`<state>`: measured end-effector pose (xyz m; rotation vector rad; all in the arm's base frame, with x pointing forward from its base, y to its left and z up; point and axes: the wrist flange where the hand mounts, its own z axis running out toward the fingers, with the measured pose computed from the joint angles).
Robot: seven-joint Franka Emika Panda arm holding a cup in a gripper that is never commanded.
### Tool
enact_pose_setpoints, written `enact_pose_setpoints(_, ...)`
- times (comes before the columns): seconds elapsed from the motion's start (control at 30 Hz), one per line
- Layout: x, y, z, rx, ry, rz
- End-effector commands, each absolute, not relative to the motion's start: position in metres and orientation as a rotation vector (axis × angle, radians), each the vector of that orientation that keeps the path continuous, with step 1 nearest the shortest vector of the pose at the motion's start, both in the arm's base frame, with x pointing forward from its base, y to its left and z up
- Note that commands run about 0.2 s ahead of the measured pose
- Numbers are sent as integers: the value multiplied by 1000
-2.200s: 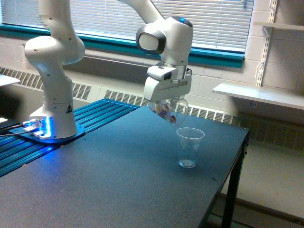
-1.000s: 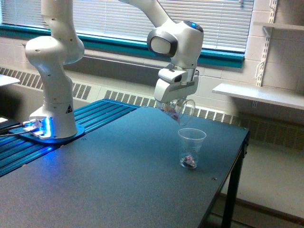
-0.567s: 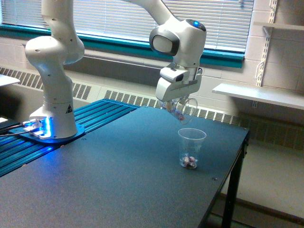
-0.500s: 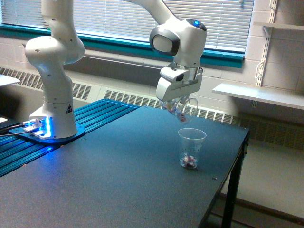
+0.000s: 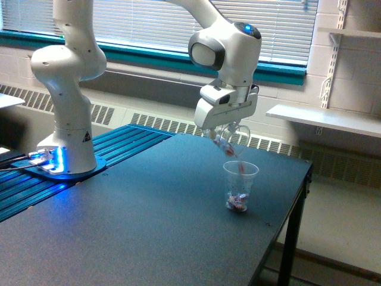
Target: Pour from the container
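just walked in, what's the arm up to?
Mid-pour. The gripper holds the clear container tilted above the small plastic cup, which stands on the dark table. Small reddish pieces are dropping from the container's lip; one shows at the cup's rim and a small pile lies at its bottom. The container hides how the jaws stand.

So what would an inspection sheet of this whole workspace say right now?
Surface: dark table, bare apart from the cup.
Job's things: clear plastic handled pitcher tilted over small clear plastic cup; small pieces in cup, one falling.
Clutter: nothing seen.
Grippers: white gripper shut on pitcher.
Cables: dark leads at the lit robot base.
Surroundings: window blinds, wall shelf, blue slatted rails.
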<state>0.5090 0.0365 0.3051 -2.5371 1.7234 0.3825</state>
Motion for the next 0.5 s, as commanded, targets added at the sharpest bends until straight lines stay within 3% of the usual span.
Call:
enact_pose_setpoints(0.03,513,31,302,-2544,1713,411)
enact_pose_setpoints(0.5,517,41,308,-2593,1682,399)
